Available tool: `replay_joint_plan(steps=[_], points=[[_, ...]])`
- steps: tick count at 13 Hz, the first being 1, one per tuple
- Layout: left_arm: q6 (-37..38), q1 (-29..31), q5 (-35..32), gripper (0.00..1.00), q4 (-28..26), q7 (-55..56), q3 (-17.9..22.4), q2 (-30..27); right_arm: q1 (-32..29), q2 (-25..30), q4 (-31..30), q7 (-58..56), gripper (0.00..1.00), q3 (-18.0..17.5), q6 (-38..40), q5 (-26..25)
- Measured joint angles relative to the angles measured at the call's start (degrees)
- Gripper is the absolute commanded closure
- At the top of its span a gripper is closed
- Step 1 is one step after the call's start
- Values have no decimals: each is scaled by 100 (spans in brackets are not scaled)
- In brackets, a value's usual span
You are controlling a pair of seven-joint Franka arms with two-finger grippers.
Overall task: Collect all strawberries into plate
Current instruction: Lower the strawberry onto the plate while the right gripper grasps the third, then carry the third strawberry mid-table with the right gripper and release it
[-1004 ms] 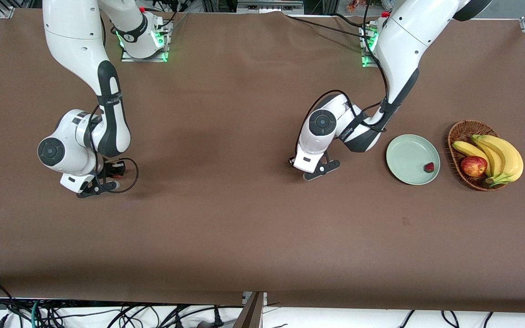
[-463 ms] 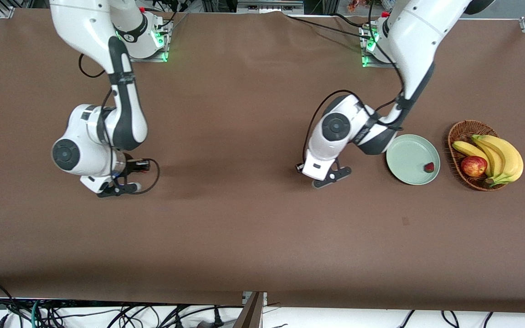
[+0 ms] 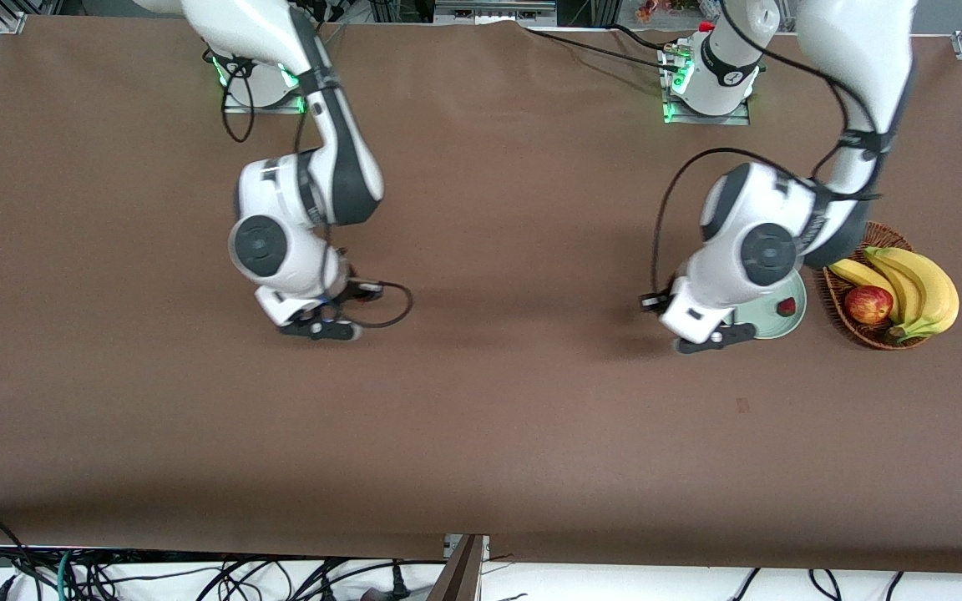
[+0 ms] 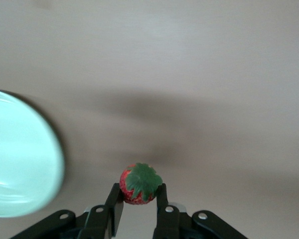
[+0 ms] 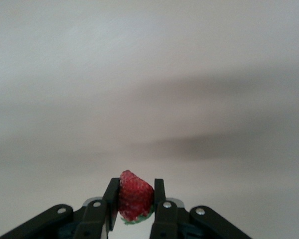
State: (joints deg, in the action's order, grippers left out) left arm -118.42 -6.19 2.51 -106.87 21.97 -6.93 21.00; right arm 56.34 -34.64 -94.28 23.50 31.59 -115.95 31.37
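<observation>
Front view first: your plate (image 3: 792,315) sits toward the left arm's end of the table (image 3: 481,401), just beside the basket (image 3: 857,330) of bananas (image 3: 915,284) and an apple (image 3: 868,304). One berry (image 3: 787,306) lies in the plate at about 3 o'clock from the dish's centre; which way it points is too small to tell. The left gripper (image 3: 711,340) hangs over the plate's rim on the side toward the right arm, and the arm covers most of the dish. The right gripper (image 3: 318,327) hangs over bare brown cloth, well apart from the plate, toward the table's middle. Cables (image 3: 113,576) trail below the table's near edge.

Left wrist view: you have the fingers (image 4: 115,203) clamped on a second berry (image 4: 140,183), green top facing the camera, long axis running away from the lens toward the table. The plate (image 4: 20,154) shows at 9 o'clock of the berry.

Right wrist view: the fingers (image 5: 111,198) are clamped on a third berry (image 5: 135,202), red tip at 12 o'clock, green top at 6, long axis upright in this view. Below it is only blurred cloth.
</observation>
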Motion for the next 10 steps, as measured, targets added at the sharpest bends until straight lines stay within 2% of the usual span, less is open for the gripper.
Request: replay_joint_plan(steps=[3, 5, 6, 8, 9, 10], points=[[-9, 55, 114, 96, -754, -1697, 941, -460, 172, -330, 354, 1734, 82, -754, -838, 78], [-428, 73, 117, 96, -1200, -2495, 1399, -495, 357, -662, 436, 2673, 78, -1174, -1726, 87], [-792, 91, 118, 96, -1460, -2753, 1537, -485, 471, -858, 444, 3077, 70, -1350, -2231, 87], [-1463, 119, 118, 96, -1894, -3012, 1612, -408, 716, -1206, 463, 3516, 27, -1464, -2909, 87], [-1656, 116, 118, 92, -1997, -3050, 1608, -337, 755, -1288, 491, 3572, 14, -1462, -2997, 88], [-1789, 112, 118, 71, -2040, -3065, 1600, -251, 742, -1289, 534, 3578, 12, -1435, -2977, 88]])
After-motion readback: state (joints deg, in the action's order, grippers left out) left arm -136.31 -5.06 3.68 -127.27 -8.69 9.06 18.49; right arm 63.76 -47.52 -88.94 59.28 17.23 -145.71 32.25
